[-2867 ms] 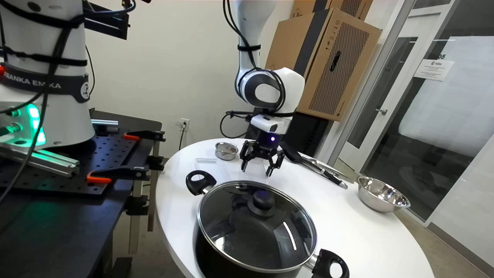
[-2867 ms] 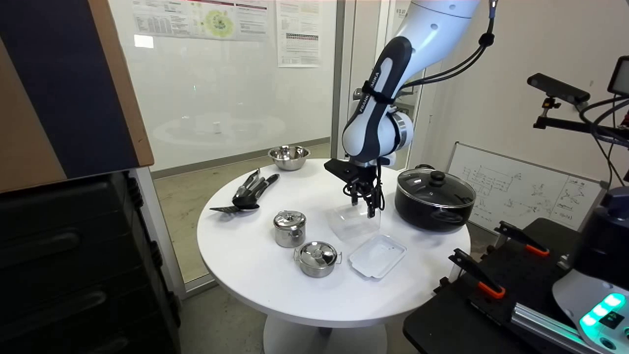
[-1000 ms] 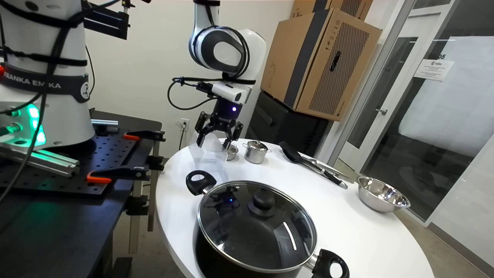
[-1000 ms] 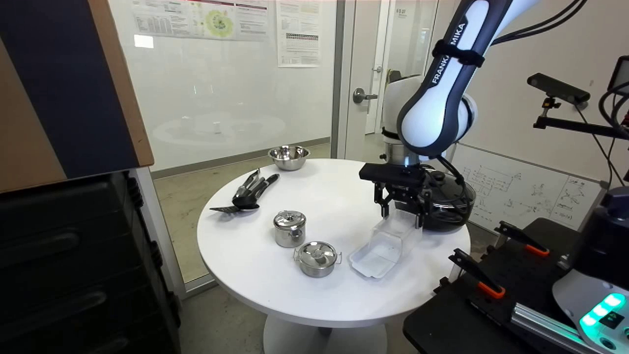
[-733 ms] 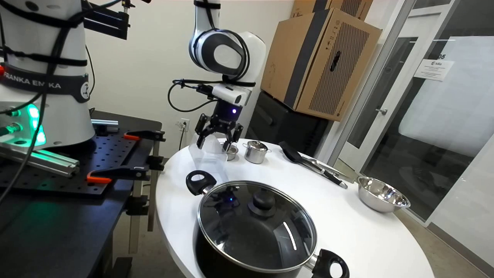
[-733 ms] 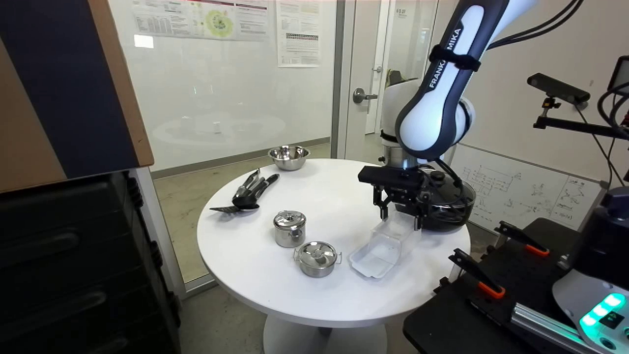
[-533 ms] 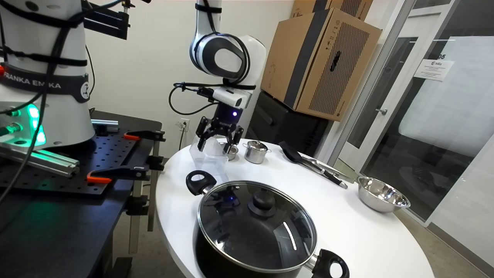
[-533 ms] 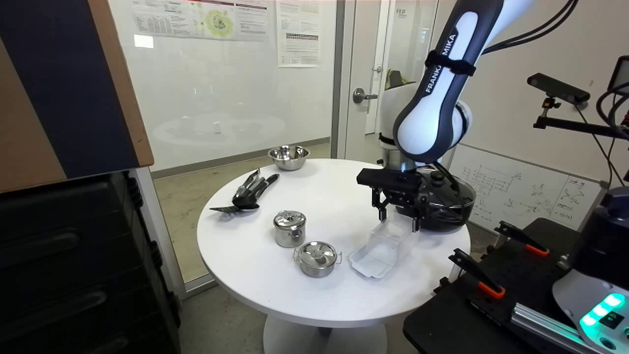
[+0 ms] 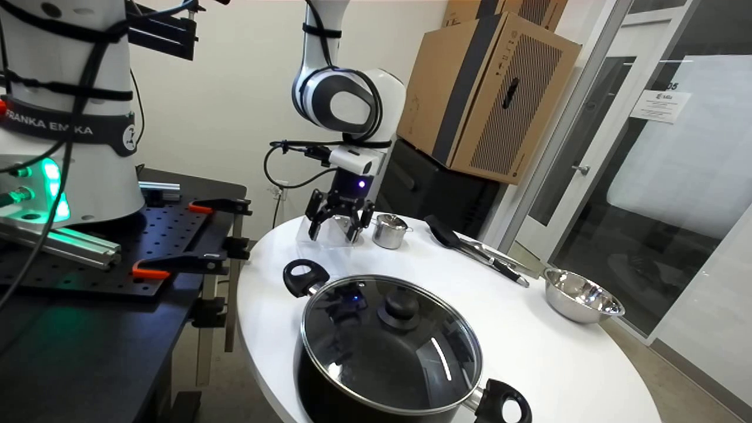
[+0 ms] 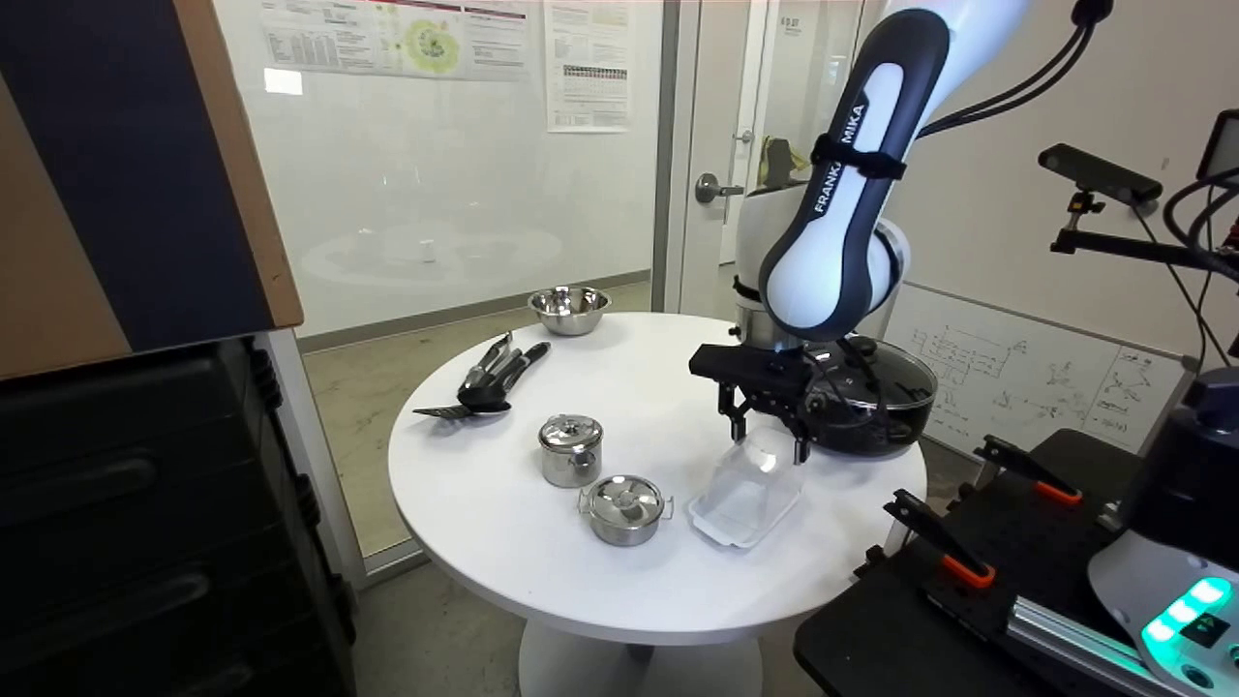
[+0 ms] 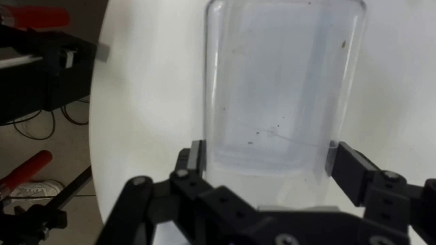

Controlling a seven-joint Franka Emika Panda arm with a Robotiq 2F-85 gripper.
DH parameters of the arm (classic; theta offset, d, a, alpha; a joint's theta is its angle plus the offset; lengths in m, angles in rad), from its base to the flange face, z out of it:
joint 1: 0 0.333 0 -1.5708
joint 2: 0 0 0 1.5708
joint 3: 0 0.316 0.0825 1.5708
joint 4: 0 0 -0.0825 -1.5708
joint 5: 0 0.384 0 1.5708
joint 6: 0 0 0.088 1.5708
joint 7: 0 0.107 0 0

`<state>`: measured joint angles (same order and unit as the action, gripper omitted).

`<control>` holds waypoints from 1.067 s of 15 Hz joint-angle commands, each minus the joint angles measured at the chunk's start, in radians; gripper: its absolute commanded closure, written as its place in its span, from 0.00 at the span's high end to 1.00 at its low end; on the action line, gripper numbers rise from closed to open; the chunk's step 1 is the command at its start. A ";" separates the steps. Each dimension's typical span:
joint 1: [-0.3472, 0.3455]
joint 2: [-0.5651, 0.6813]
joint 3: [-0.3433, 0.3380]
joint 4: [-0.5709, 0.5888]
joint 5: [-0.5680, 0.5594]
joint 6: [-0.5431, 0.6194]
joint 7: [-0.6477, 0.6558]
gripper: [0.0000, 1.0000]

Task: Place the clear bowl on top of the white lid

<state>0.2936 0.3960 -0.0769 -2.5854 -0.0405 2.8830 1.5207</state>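
Observation:
The clear bowl, here a see-through rectangular container (image 10: 753,479), is over the white lid (image 10: 718,530), a shallow rectangular tray on the table. It also shows in an exterior view (image 9: 329,232) and fills the upper middle of the wrist view (image 11: 279,68). The lid's near corner shows from under the container; whether the container rests fully on it I cannot tell. My gripper (image 10: 770,447) points down with its fingers wide apart on the container's two opposite sides. In the wrist view both finger pads of the gripper (image 11: 267,151) appear to touch those walls.
A big black pot with a glass lid (image 9: 390,346) stands beside the work spot. Two small steel pots (image 10: 571,450) (image 10: 625,510) stand near the white lid. Black utensils (image 10: 494,378) and a steel bowl (image 10: 569,310) are farther off. The table's edge (image 11: 97,112) is close.
My gripper took the container from beside the white lid and carried it over the lid. In the last half second gripper and container moved lower, and the container now sits closer to the lid.

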 commanded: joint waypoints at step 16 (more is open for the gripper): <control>0.075 0.061 -0.039 0.034 0.087 0.053 0.053 0.64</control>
<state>0.3375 0.4458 -0.0957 -2.5510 0.0301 2.9103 1.5492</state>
